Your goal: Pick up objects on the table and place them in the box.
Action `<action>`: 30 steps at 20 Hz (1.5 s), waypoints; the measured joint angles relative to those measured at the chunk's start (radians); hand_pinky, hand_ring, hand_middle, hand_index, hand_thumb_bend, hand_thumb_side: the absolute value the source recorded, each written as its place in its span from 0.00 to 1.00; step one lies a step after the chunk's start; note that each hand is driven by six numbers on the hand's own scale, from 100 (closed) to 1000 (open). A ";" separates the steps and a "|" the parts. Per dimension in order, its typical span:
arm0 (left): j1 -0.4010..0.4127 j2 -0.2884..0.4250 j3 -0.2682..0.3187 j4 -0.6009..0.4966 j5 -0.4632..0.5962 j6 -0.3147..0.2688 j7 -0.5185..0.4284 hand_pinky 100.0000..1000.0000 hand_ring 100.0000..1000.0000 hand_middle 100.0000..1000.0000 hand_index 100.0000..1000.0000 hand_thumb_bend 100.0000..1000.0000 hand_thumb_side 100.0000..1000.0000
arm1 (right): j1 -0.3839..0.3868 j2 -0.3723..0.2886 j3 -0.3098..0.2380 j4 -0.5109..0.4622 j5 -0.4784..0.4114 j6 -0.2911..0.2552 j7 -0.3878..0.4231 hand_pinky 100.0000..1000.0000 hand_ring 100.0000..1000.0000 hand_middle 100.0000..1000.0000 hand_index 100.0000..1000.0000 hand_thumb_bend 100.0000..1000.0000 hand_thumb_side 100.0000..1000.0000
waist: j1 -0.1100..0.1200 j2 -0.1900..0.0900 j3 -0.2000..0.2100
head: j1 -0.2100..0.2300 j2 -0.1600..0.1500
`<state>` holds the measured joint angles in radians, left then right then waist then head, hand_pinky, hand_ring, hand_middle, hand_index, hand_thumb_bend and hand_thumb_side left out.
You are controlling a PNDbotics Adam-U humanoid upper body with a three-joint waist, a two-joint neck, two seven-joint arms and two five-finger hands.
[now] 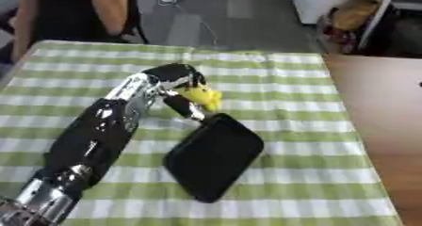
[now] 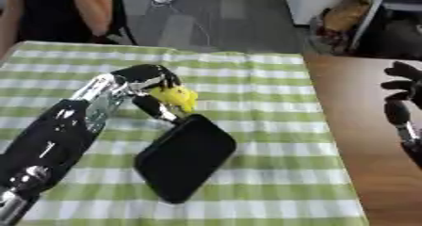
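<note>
The fingers [image 1: 191,108] of the left hand [image 1: 174,76] are curled round a small yellow object [image 1: 203,96], which sits pinched between them and the thumb, raised a little above the green-and-white checked table [image 1: 296,102]; its exact shape cannot be made out. One dark finger reaches down and toward the near side, its tip touching or just beside the far corner of the black box [image 1: 216,157]. The box is a flat, dark, rounded rectangle lying askew on the cloth, near and slightly right of the yellow object, with its inside showing only as plain black. From the hand, the silver-and-black left arm [image 1: 91,145] runs back to the near left corner. The right hand [image 2: 402,95] shows only at the right edge of the right eye view, off the cloth and over the brown wooden table top beside it, its fingers relaxed and spread, holding nothing.
</note>
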<state>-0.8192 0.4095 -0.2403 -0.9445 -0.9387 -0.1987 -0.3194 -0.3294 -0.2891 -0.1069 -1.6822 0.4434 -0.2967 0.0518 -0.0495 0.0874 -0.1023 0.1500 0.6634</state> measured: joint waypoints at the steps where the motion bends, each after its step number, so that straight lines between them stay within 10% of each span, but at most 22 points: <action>1: 0.000 0.000 0.000 0.000 0.000 -0.001 0.002 0.52 0.60 0.65 0.83 0.83 0.56 | 0.000 0.000 0.000 0.000 0.000 0.000 0.000 0.55 0.67 0.76 0.90 0.60 1.00 | 0.000 0.000 0.000 | 0.000 0.000; 30: -0.028 0.000 0.028 0.056 -0.146 0.022 0.101 0.50 0.57 0.62 0.80 0.68 0.54 | -0.009 0.008 0.006 0.000 -0.010 -0.006 0.007 0.55 0.67 0.76 0.90 0.61 1.00 | -0.011 0.018 -0.014 | 0.015 -0.016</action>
<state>-0.8475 0.4095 -0.2124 -0.8880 -1.0846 -0.1766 -0.2184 -0.3388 -0.2811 -0.1014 -1.6822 0.4337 -0.3024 0.0589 -0.0602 0.1057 -0.1164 0.1646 0.6474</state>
